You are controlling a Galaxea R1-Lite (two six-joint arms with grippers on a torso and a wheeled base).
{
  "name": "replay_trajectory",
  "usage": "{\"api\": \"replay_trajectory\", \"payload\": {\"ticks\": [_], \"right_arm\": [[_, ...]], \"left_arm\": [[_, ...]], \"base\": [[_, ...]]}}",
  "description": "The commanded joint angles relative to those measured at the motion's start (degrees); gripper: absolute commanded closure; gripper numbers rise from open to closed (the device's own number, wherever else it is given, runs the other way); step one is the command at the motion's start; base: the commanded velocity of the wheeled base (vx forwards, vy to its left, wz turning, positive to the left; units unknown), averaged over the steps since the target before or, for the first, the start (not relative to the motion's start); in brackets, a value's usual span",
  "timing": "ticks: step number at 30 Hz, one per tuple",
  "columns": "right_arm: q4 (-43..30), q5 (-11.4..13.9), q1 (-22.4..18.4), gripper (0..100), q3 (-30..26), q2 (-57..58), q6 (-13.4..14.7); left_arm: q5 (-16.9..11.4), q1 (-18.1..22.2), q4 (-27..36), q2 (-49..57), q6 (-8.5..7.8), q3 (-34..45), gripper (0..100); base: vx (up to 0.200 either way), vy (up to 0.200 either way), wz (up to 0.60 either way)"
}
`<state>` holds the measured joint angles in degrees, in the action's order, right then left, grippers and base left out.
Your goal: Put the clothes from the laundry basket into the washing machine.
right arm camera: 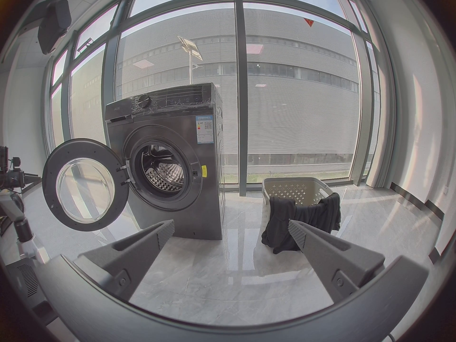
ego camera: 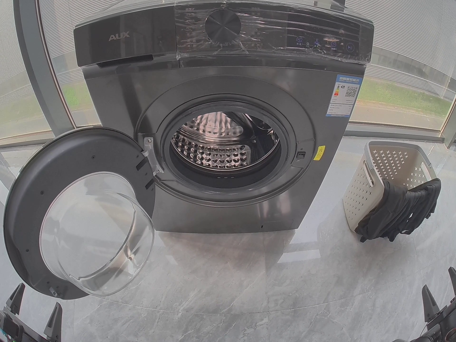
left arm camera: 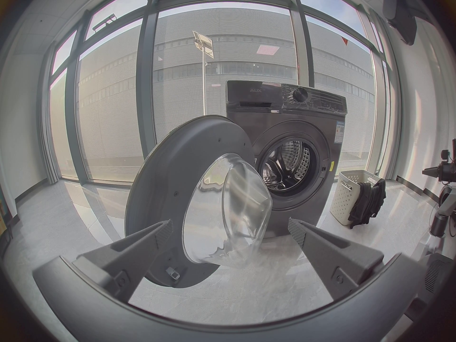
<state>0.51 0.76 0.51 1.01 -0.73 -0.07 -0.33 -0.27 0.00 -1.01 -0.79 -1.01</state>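
The washing machine (ego camera: 118, 96) stands on the pale marble floor (ego camera: 237, 271) in front of tall windows (right arm camera: 304, 96). Its round door (ego camera: 57, 181) is swung wide open toward the robot's left, hinged on that side. The perforated steel drum (ego camera: 213, 153) shows through the opening.

The white laundry basket (ego camera: 365, 186) stands on the floor just beside the machine, on the robot's right. The dark clothes (ego camera: 399, 210) lie draped over the basket's near rim and hang down its outer wall almost to the floor (whether the hem touches the floor is hard to tell).

Both arms are held low and close to the robot, with only their fingertips rising at the near edge of the head view. The left gripper (left arm camera: 229, 224) points forward at the open door's glass bowl, its two fingers (left arm camera: 137, 252) spread wide apart and holding nothing. It is well apart from the door.

The right gripper (right arm camera: 230, 224) points forward at the floor between the machine and the basket. Its fingers (right arm camera: 332, 257) are likewise wide apart, with nothing between them, and it sits well short of the clothes.
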Motion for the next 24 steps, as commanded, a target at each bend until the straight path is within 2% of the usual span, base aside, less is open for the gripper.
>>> {"api": "replay_trajectory", "payload": {"ticks": [1,15,24], "right_arm": [[0.02,0.04,0.02,0,-1.01,0.73,-0.01],[0.02,0.04,0.02,0,-1.01,0.73,-0.01],[0.02,0.04,0.02,0,-1.01,0.73,-0.01]], "left_arm": [[-0.02,0.0,0.0,1.01,0.0,0.92,0],[-0.02,0.0,0.0,1.01,0.0,0.84,0],[0.07,0.0,0.0,1.01,-0.09,0.92,0]], "base": [[0.0,-0.2,0.0],[0.0,-0.2,0.0],[0.0,0.0,0.0]]}}
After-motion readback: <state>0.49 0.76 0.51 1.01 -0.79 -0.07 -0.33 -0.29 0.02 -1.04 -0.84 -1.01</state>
